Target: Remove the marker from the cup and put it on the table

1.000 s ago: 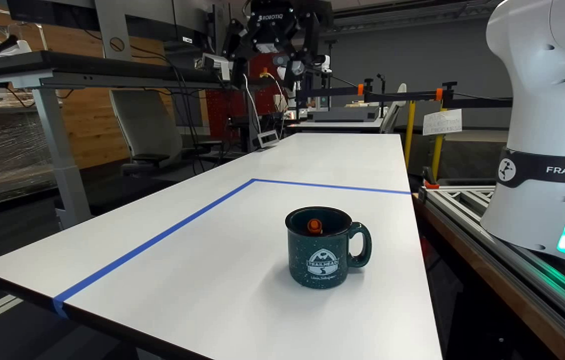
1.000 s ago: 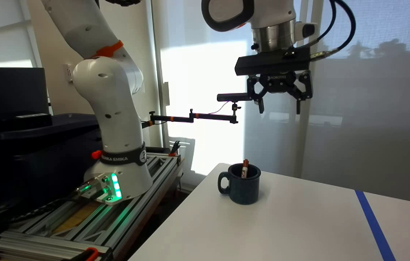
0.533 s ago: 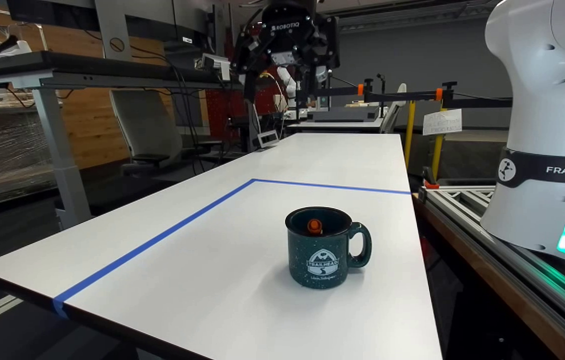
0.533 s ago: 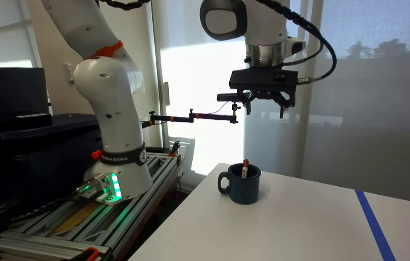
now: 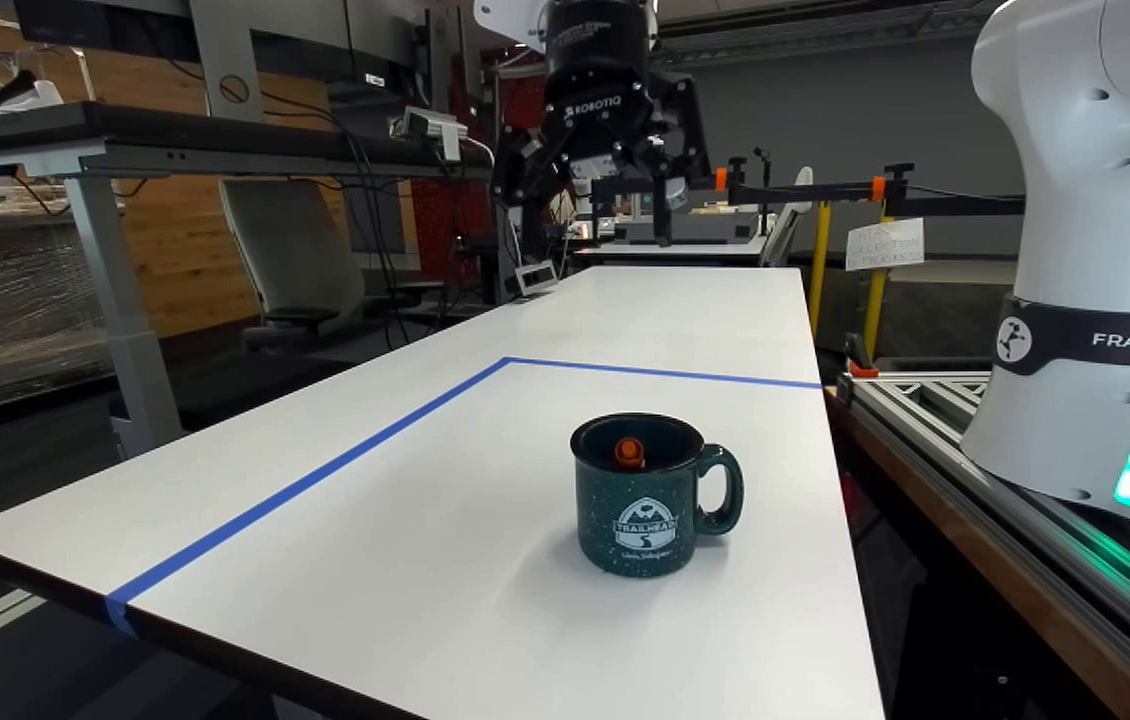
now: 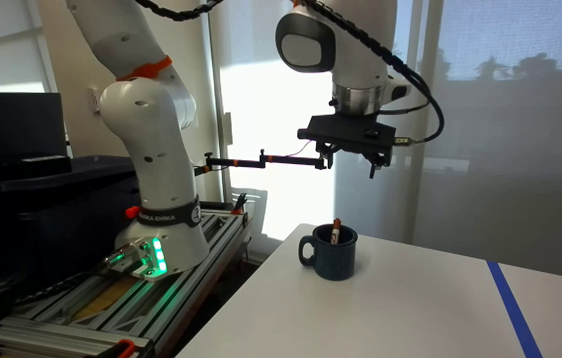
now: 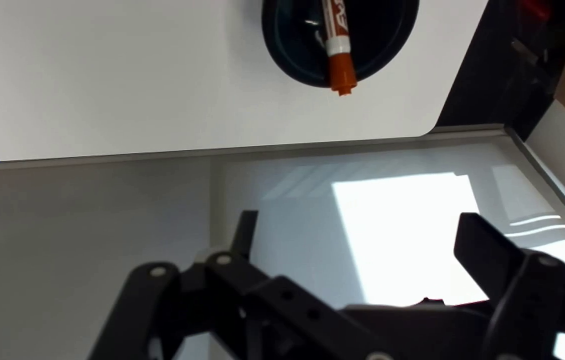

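The dark teal mug [image 5: 605, 520] stands upright on the white table [image 5: 405, 560]; it also shows in an exterior view [image 6: 334, 261] and at the top edge of the wrist view [image 7: 282, 55]. The marker [image 6: 335, 231] leans inside the mug with its red-orange end up over the rim. In the wrist view the marker [image 7: 341, 65] shows its orange cap and part of its label. My gripper [image 5: 597, 248] is open and empty. It hangs well above the mug and apart from it in both exterior views. In the wrist view the fingers [image 7: 485, 250] stand wide apart below the mug.
Blue tape [image 5: 325, 470] marks lines on the table. The robot base [image 6: 166, 248] stands on a metal frame [image 6: 211, 268] beside the table. A black camera arm [image 6: 286, 160] reaches out behind the mug. A desk [image 5: 225, 150] stands beyond the table.
My open gripper has come down and turned slightly, moving right in an exterior view and left in an exterior view, nearer to the mug. The mug and marker have not moved.
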{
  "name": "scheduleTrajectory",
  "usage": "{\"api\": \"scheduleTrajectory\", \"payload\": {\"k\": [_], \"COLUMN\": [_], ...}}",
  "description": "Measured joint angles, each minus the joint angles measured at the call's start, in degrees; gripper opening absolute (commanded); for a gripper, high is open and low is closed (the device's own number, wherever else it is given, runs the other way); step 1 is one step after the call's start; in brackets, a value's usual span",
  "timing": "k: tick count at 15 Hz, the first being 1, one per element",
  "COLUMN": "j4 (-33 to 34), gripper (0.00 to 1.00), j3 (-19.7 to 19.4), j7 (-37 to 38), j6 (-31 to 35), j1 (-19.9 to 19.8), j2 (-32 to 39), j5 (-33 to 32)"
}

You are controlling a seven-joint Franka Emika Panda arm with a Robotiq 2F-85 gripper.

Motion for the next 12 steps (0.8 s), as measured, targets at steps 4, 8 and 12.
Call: {"api": "scheduleTrajectory", "payload": {"k": [4, 8, 12], "j4": [-0.55, -1.53, -2.36], "gripper": [1.00, 1.00, 1.00], "j3": [1.58, 3.40, 4.82], "j7": [-0.26, -1.82, -3.35], "j6": [0.05, 1.62, 4.03], "j1": [-1.46, -2.31, -2.78], "j2": [2.43, 4.82, 7.08], "j5": [0.08, 0.08, 0.08]}}
